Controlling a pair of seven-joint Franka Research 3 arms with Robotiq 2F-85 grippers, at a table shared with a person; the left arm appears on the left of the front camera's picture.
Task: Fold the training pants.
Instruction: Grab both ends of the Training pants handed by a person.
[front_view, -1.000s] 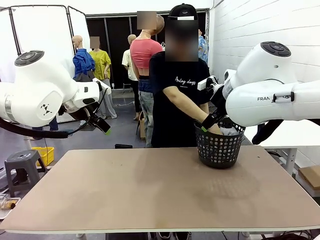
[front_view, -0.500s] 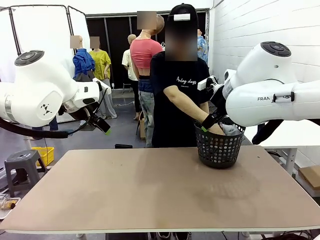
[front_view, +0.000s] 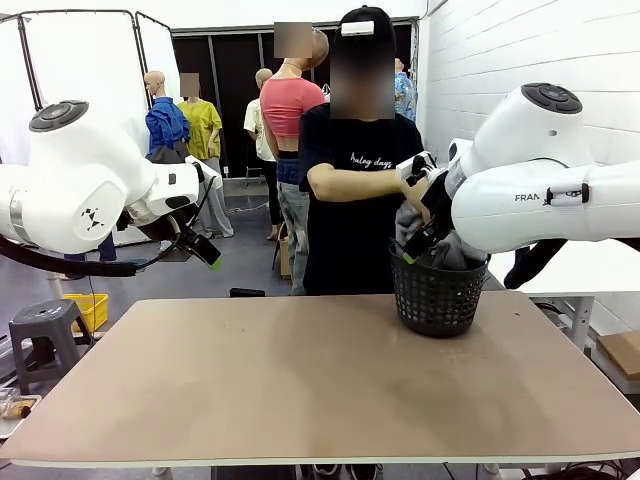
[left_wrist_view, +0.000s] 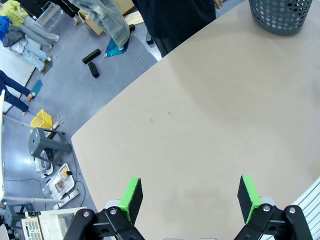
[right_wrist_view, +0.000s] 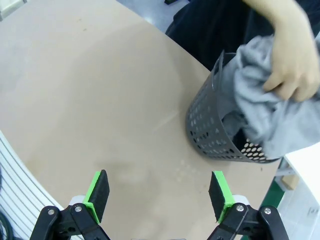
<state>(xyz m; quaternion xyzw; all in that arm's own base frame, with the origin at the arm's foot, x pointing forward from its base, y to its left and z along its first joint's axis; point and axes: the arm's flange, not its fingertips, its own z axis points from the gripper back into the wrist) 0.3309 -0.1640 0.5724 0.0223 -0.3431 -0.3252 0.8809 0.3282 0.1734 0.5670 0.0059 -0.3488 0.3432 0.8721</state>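
While both arms hang above the table (front_view: 300, 380), nothing lies on the broad bare stretch of its top between them. At far left, on the floor beside the table, stand one grey stool (front_view: 45, 325) and one yellow crate (front_view: 90, 310). The left gripper (left_wrist_view: 190, 187) hovers over the table's left part, its two green-padded fingers spread wide with nothing between them. One small black object (front_view: 247, 293) lies on the floor beyond the table's far edge; what it is cannot be told.

One person in a black T-shirt stands at the far side, right of the middle, one arm reaching across toward the robot's right. On the right part of the table, near the far edge, stands one black mesh basket (front_view: 438, 295). The training pants (right_wrist_view: 270, 115), one bunched grey bundle, lie partly inside it and partly lifted above its rim, some cloth draped over the wall. One hand (right_wrist_view: 292, 65) of the person grips the cloth from above.

In the front view the right arm's wrist stands in front of that hand and hides much of the bundle. The right gripper (right_wrist_view: 160, 192) hangs over bare table beside the basket, well apart from the cloth, jaws wide and holding nothing.
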